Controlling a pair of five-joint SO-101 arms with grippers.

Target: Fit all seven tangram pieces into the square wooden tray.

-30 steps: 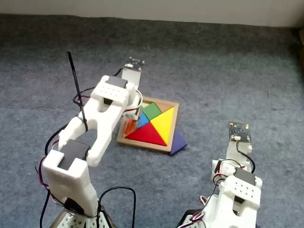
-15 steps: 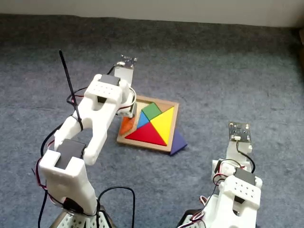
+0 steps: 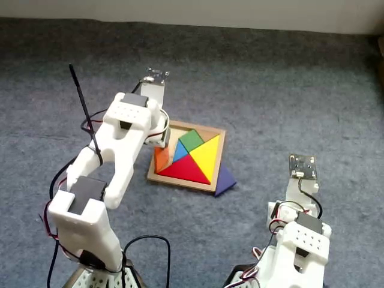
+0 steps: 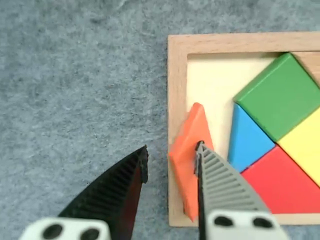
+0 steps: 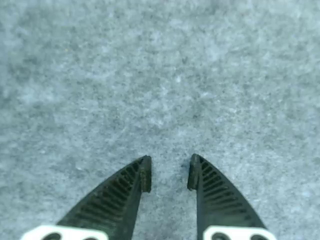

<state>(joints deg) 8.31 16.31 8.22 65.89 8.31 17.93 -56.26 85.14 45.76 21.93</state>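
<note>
1. Starting at the left gripper (image 4: 172, 148), we find its fingers spread and clamping nothing. The grey finger (image 4: 220, 190) lies against the orange piece (image 4: 184, 172), and the black finger (image 4: 122, 187) hangs over the carpet (image 4: 75, 100) outside the tray.
2. The orange piece sits tilted across the left rim of the tray (image 4: 177, 100). One corner is propped on the wood and most of the piece is over the bare tray floor.
3. Half a second ago it already lay at the tray's left edge, and it has barely moved since. We judge it is being nudged in, though it is not seated yet.
4. The open pocket runs along the left wall, bounded by the green piece (image 4: 280, 95), blue piece (image 4: 247, 140) and red piece (image 4: 285, 180). It is a tight slot, so the rim's lip could catch the piece.
5. The purple piece (image 3: 225, 180) lies outside, touching the tray's near right corner, and has yet to go in (a seventh piece we cannot pick out).
6. The right gripper (image 5: 168, 172) has not moved. Its fingers are parted and empty over carpet at near right, well apart from the tray.
</note>
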